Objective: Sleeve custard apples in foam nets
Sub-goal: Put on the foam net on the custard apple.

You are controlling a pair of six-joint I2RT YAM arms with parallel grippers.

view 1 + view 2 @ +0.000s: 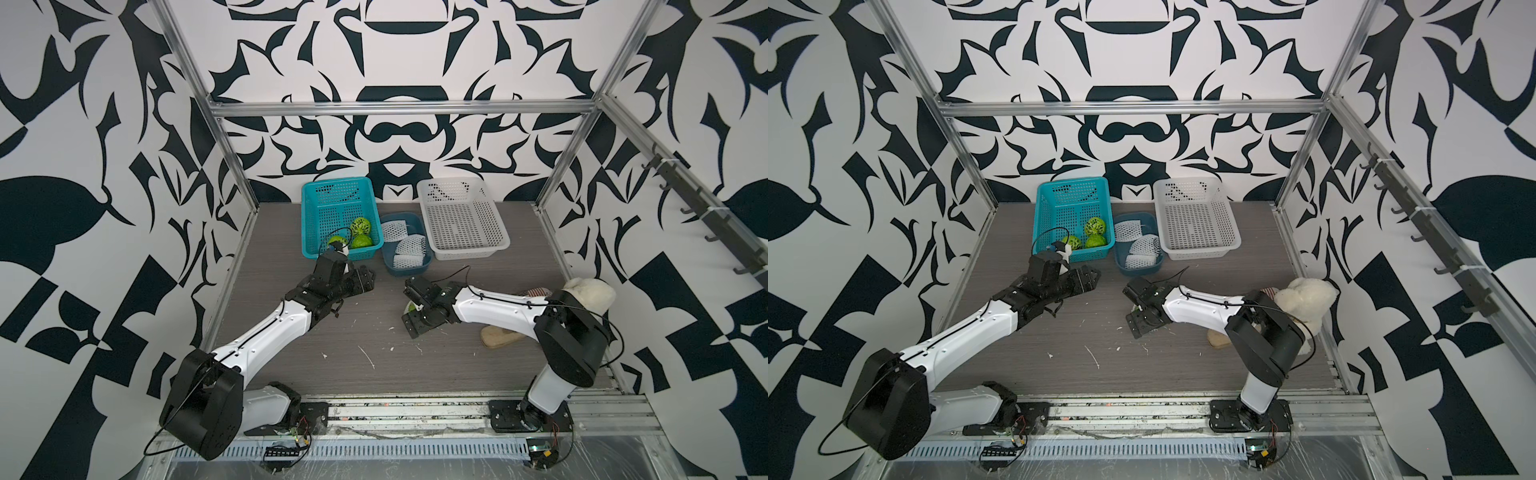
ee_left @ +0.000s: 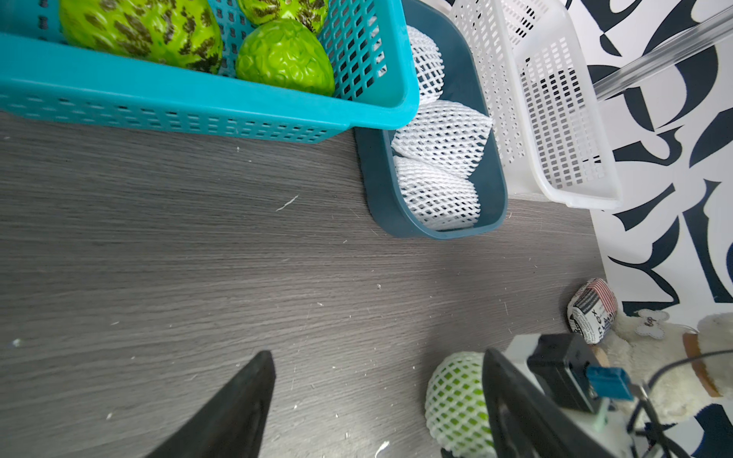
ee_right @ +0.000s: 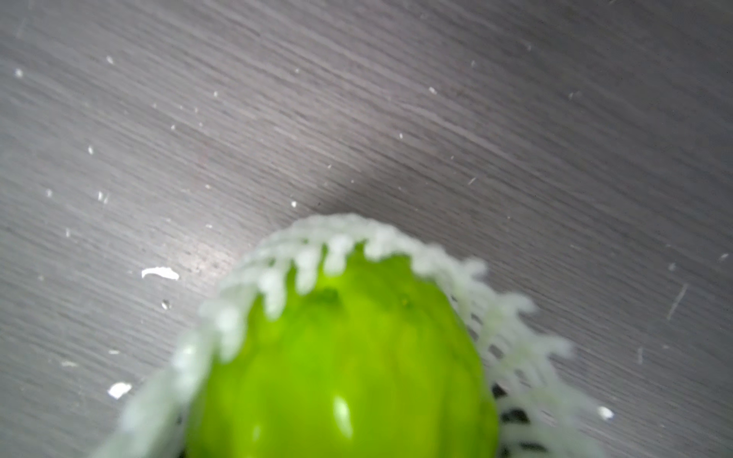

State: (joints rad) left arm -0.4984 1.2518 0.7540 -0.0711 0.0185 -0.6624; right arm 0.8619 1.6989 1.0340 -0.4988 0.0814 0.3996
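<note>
Custard apple (image 3: 345,357), bright green, inside white foam net (image 3: 339,248)

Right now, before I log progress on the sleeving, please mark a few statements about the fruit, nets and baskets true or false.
1. Three bare custard apples lie in the teal basket. True.
2. The white basket holds a sleeved fruit. False: nothing shows in the white basket; the sleeved custard apple sits on the table.
3. Three foam nets lie in the dark blue tray. True.
4. The left gripper is shut on a net. False: the left gripper is open and holds nothing.
</note>
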